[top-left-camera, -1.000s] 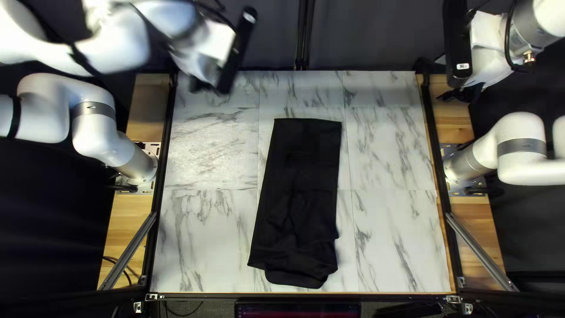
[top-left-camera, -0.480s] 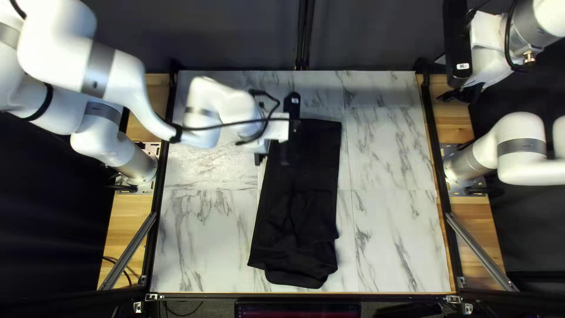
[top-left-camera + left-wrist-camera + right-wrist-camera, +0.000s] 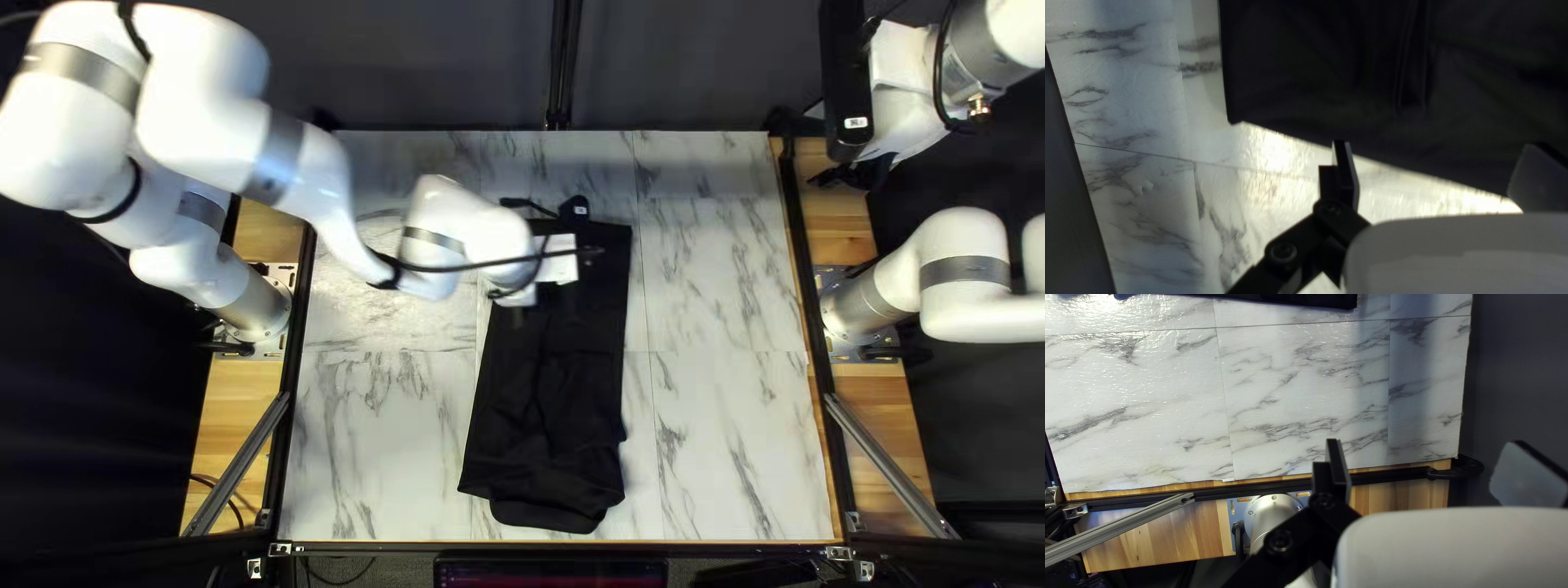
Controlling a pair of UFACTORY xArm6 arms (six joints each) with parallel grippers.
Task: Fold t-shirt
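T-shirt [image 3: 555, 403] and left claw [image 3: 1438, 146] have drawn together: the left arm [image 3: 207, 98], well off the cloth a second ago, has swung in from the left and now reaches over the garment's far end. Its claw is released, the two fingers wide apart with nothing grasped, above the long left edge, with one far corner ahead and off to the side. That change suggests the approach to a new fold has started, though no cloth is lifted. To the right of that edge, beneath and ahead of the claw, the black t-shirt lies on the worktop [image 3: 718, 436] as a long, narrow strip, its outline the same as before, so the sides look already tucked in. The near end, well apart from the claw, is rumpled, with a layer sticking out; it may want smoothing. The claw probably needs to settle lower and catch every layer at the edge, or the top one could slide alone. Furthest right, the right arm [image 3: 898, 87] has not shifted; its right claw [image 3: 1427, 443] is released too, with the t-shirt well ahead of it.
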